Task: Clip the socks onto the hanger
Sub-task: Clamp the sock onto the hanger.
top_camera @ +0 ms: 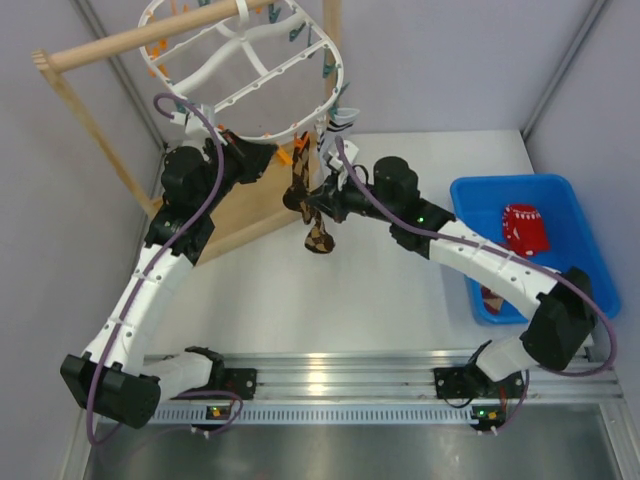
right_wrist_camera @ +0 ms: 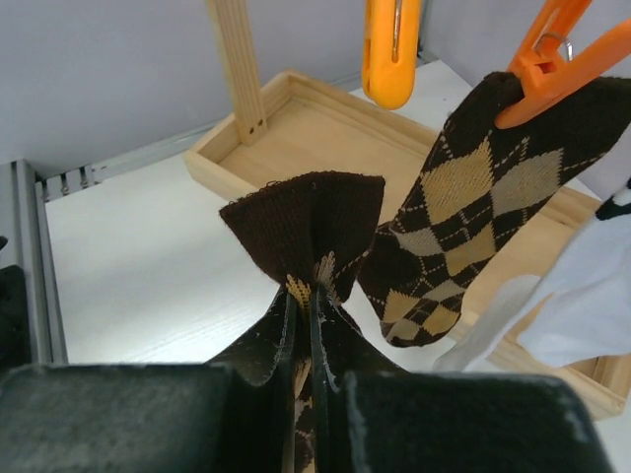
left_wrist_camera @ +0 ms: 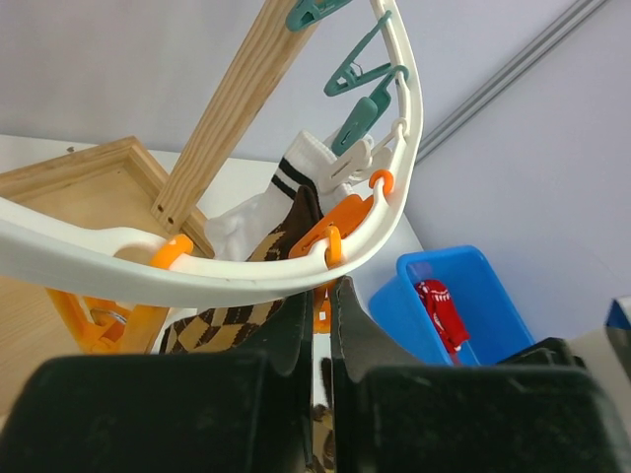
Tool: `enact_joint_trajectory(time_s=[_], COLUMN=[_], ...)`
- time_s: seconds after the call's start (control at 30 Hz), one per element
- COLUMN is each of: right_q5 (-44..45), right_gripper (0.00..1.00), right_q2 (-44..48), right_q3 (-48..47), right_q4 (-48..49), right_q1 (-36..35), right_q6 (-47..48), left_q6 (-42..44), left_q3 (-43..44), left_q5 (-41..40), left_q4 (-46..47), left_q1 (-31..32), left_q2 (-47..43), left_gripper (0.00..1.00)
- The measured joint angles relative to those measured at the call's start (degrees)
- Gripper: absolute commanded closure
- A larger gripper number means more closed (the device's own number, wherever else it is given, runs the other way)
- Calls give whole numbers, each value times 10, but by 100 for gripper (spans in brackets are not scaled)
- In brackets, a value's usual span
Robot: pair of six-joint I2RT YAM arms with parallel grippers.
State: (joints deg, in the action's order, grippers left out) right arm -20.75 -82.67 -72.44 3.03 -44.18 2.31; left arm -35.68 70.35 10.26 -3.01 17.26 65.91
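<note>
The white oval hanger (top_camera: 262, 62) hangs from the wooden pole, its rim (left_wrist_camera: 246, 271) crossing the left wrist view. My left gripper (left_wrist_camera: 320, 296) is shut just under the rim, pinching an orange clip (left_wrist_camera: 321, 317). My right gripper (right_wrist_camera: 314, 286) is shut on the cuff of a brown argyle sock (right_wrist_camera: 306, 227), which dangles below it (top_camera: 318, 238). Its twin (right_wrist_camera: 473, 197) hangs from another orange clip (right_wrist_camera: 552, 59). A white sock with dark bands (left_wrist_camera: 296, 172) is clipped beside it. A red sock (top_camera: 524, 228) lies in the bin.
A blue bin (top_camera: 470, 195) sits at the right of the table. The wooden rack's pole (top_camera: 130, 42) and tray base (top_camera: 250, 215) stand behind the left arm. A free orange clip (right_wrist_camera: 392, 49) hangs above the held sock. Teal clips (left_wrist_camera: 360, 113) line the rim.
</note>
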Motion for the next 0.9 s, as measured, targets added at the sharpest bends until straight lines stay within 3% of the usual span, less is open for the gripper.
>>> enact_joint_trajectory(time_s=[0.27,0.83,0.9], right_q5=[45,53,53], right_gripper=[100,100,100], right_q2=[-75,-102,-108], right_q3=[-37,-88,-96], right_q4=[47,61,61], right_q1=[-8,-10,-10], right_q6=[5,10,11], left_q6=[-4,-5,-5], left_q3=[-2,-9,-11], left_q5=[4,9,9], left_q4=[0,6,9], left_q1=[0,-3,-3], left_q2=[0,-1,-1], left_gripper=[100,100,96])
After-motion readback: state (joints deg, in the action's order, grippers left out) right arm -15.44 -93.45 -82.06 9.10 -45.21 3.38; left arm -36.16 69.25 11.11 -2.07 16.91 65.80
